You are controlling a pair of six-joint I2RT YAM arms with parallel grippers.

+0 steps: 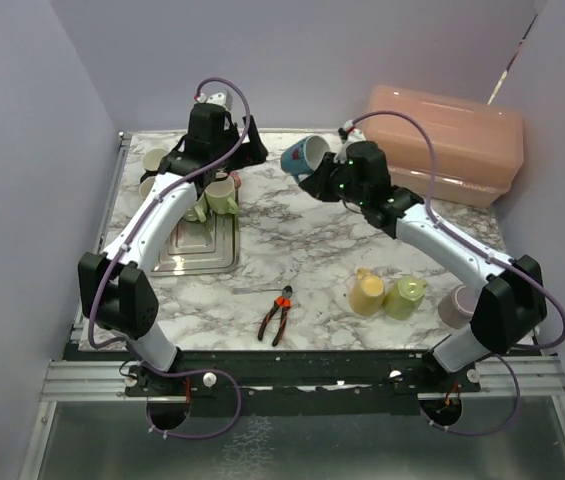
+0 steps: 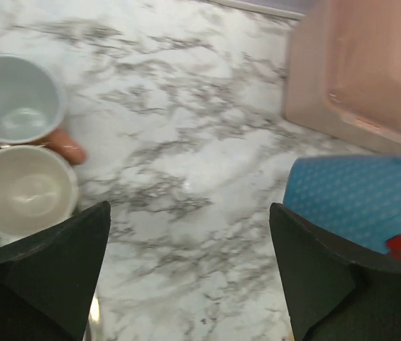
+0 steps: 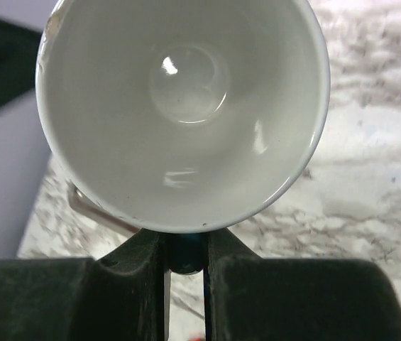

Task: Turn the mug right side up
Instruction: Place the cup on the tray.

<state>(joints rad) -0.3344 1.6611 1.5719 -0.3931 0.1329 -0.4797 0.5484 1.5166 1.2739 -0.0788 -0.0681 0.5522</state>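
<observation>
While the right gripper [image 3: 186,250] pinches the blue mug [image 1: 302,157] by its handle, tilted, just left of the pink bin [image 1: 452,130], the left gripper [image 2: 189,213] gapes wide, farther left of it.

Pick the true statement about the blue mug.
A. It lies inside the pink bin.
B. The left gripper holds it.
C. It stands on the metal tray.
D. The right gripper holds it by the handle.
D. The right wrist view shows the right gripper pinched on the handle of the blue mug, while the left gripper stands open with nothing between its fingers.
</observation>
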